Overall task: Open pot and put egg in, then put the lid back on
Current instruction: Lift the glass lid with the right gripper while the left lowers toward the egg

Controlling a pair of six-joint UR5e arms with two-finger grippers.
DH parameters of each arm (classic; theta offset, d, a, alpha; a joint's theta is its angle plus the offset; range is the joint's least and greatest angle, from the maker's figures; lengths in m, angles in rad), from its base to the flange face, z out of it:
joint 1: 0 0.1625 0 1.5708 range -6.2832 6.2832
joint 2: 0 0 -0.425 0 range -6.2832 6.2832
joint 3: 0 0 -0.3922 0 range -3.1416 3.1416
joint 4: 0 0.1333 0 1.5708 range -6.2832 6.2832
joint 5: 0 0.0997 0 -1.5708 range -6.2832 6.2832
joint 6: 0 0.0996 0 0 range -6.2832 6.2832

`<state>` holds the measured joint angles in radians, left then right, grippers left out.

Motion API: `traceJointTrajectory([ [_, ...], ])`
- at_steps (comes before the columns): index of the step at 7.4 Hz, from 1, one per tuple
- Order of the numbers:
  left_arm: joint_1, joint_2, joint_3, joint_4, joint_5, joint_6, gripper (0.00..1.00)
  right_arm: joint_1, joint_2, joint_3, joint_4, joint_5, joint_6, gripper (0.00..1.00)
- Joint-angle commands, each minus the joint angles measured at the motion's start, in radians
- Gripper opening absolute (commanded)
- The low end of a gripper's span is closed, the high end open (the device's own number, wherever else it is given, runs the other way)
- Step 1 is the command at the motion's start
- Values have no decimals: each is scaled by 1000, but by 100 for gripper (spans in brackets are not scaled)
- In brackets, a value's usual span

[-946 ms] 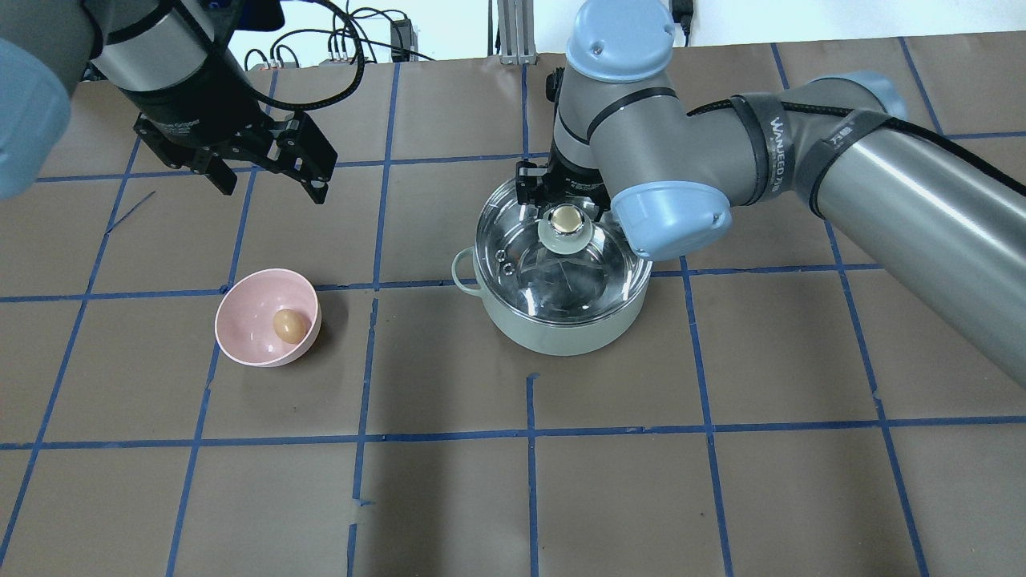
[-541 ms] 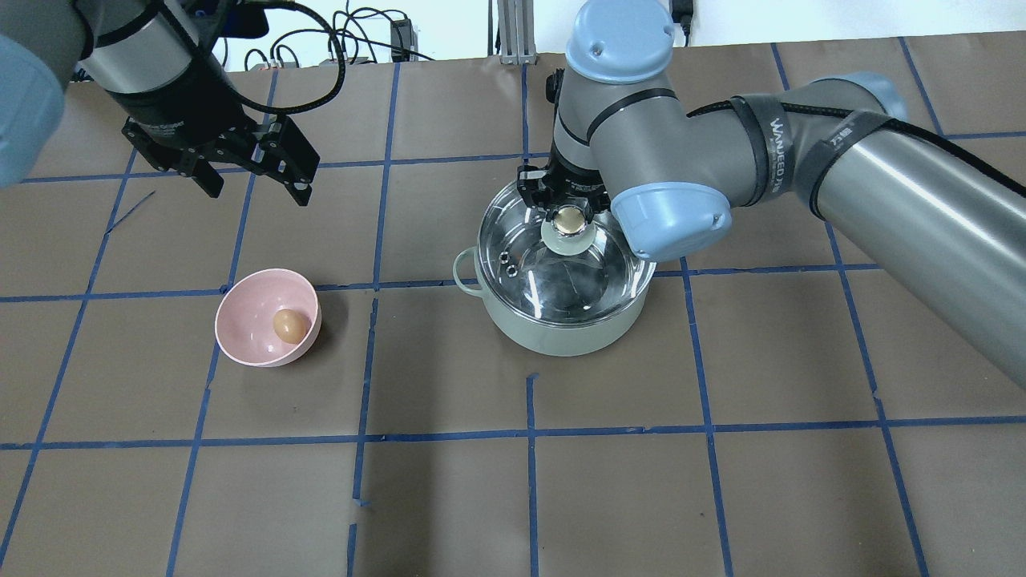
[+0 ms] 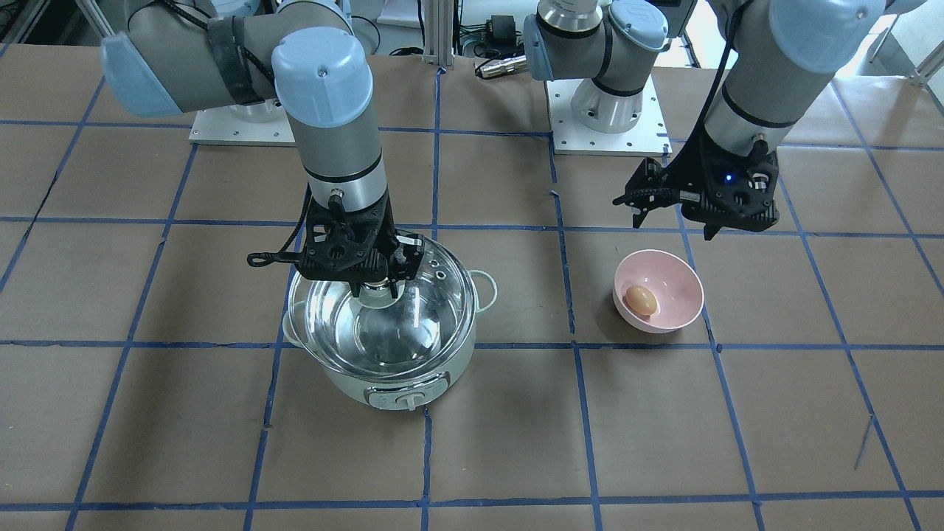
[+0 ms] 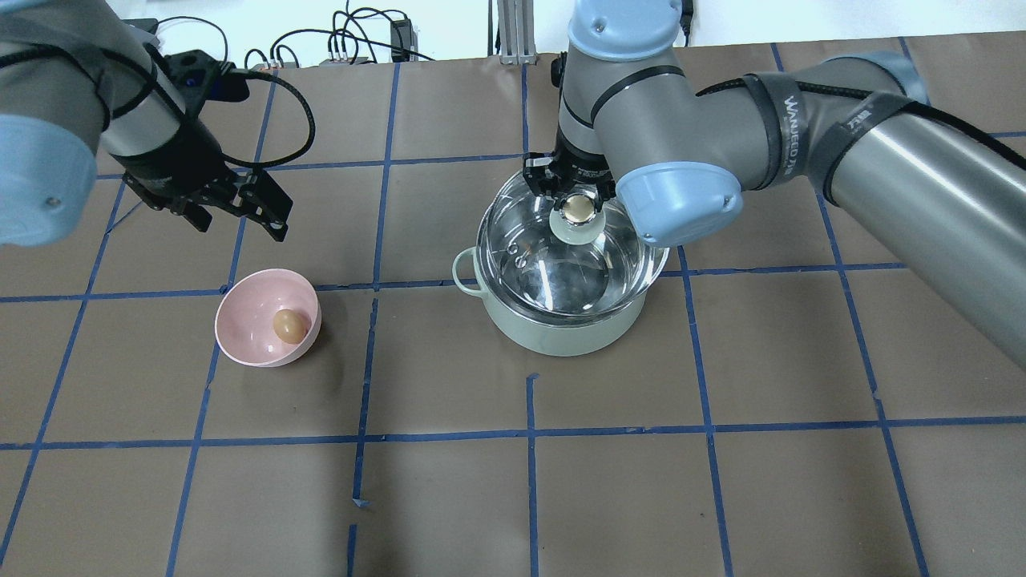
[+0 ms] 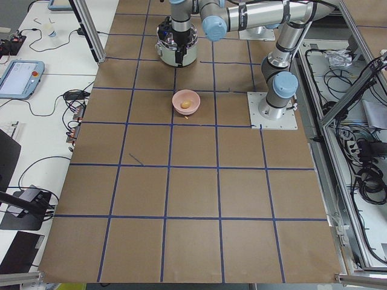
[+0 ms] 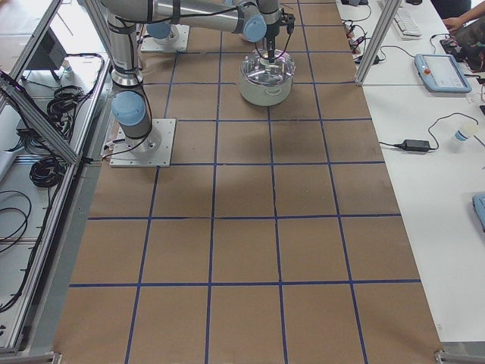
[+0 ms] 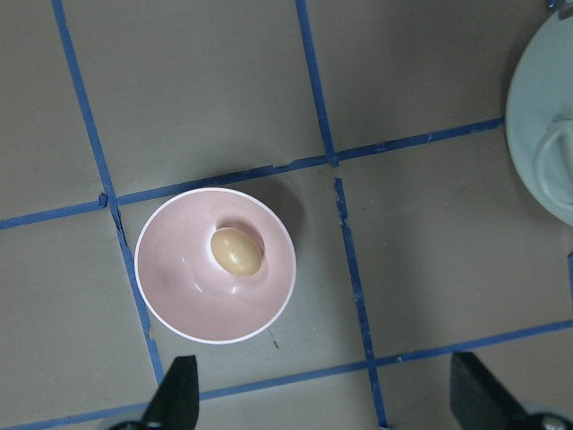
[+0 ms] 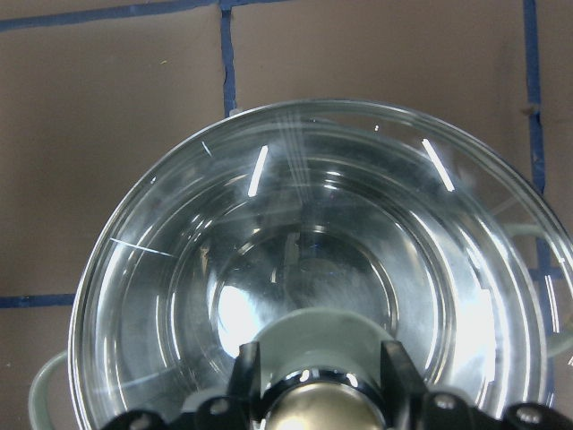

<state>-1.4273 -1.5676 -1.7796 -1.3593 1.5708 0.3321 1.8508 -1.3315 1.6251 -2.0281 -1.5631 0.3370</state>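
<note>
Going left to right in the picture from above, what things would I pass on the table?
pink bowl with the egg inside → pot under its lid

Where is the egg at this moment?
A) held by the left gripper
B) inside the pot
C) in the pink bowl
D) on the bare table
C: the egg lies in the pink bowl, and the open left gripper hangs apart from it.
</note>
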Motion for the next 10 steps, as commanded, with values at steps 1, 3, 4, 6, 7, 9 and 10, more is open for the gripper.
traceJointTrajectory([
  [1,48,-9,-183,220,-2,51,100,-15,-20,-34,46,-5,-3,37],
  [3,76,-54,-227,270,0,90,100,-65,-50,-34,63,0,-26,37],
  [4,82,-72,-247,299,5,94,100,-91,-64,-34,80,9,-39,37],
  [6,108,-120,-276,321,17,114,100,-97,-72,-27,83,9,-49,37],
  [7,116,-126,-279,319,27,186,100,-97,-72,-25,83,11,-47,37],
  [9,111,-184,-274,321,92,275,100,-96,-72,-25,81,11,-47,37],
  [10,111,-202,-271,318,95,303,100,-96,-72,-25,81,11,-47,37],
])
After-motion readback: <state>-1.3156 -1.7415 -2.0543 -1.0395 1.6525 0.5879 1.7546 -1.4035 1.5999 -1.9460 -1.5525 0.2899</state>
